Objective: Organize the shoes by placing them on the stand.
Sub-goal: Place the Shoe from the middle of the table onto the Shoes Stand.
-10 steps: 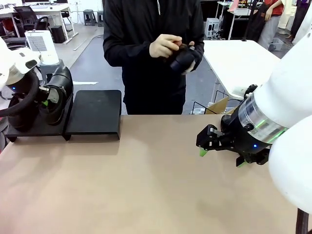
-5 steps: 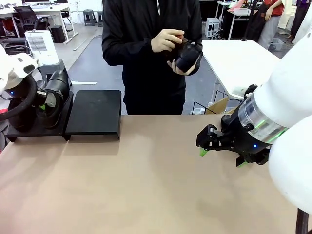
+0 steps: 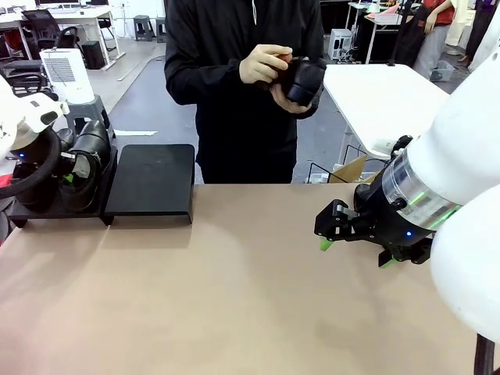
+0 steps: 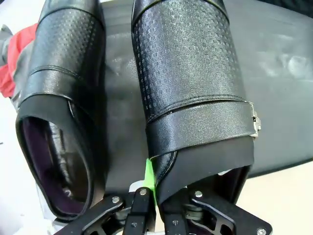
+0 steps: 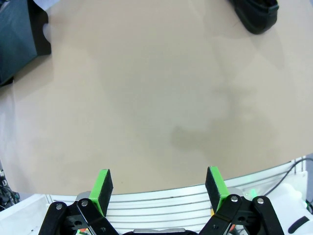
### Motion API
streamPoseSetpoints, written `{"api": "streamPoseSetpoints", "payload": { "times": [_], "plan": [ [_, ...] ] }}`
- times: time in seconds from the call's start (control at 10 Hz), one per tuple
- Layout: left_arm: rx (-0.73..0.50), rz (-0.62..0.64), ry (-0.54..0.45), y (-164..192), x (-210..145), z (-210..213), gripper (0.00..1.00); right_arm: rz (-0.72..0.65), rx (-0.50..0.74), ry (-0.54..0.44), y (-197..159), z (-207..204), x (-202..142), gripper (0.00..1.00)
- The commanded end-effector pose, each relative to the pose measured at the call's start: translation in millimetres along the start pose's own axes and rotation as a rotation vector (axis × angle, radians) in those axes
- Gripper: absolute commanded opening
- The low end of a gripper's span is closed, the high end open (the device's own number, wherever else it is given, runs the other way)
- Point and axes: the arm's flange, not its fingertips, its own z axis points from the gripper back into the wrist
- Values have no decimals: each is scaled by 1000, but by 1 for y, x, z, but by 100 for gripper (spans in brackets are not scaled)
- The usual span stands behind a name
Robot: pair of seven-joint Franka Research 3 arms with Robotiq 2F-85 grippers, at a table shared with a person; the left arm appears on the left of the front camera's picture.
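On the left platform of the matte-black stand point(image 3: 152, 181) stand two black glossy shoes. My left gripper point(image 3: 70, 173) is shut on the collar of the inner shoe point(image 3: 87, 156); the other shoe point(image 3: 30, 186) sits beside it. The left wrist view has the gripped shoe point(image 4: 188, 78) with my gripper point(image 4: 156, 196) pinching its collar, the neighbouring shoe point(image 4: 61, 93) and the stand point(image 4: 279, 93) underneath. A person across the table holds a third shoe point(image 3: 301, 80) in both hands. My right gripper point(image 3: 351, 251) point(image 5: 159, 188) hovers open above the tan table with nothing between its fingers.
The stand's right platform point(image 3: 156, 168) is bare. A black shoe toe point(image 5: 254, 14) shows at the top right of the right wrist view, and the stand's corner point(image 5: 17, 44) is at its top left. White tables stand behind the person.
My left gripper has shifted the gripped shoe slightly down onto the left platform. The person has lifted and turned the shoe in their hands. The right arm has not moved.
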Motion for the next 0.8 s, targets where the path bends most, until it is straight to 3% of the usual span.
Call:
{"api": "streamPoseSetpoints", "payload": {
  "times": [0.0,0.3,0.4,0.6,0.7],
  "plan": [
    [3,28,-35,3,2,-3,0,15,31,11,1,-2,3,100],
    [11,47,-19,4,3,-7,0,15,31,11,1,-2,3,100],
    [19,47,-19,4,3,-6,14,15,31,11,1,-2,3,100],
    [47,56,-43,4,4,0,53,15,31,11,1,-2,3,100],
    [67,50,-54,4,4,2,62,15,31,11,1,-2,3,100]
  ]
}}
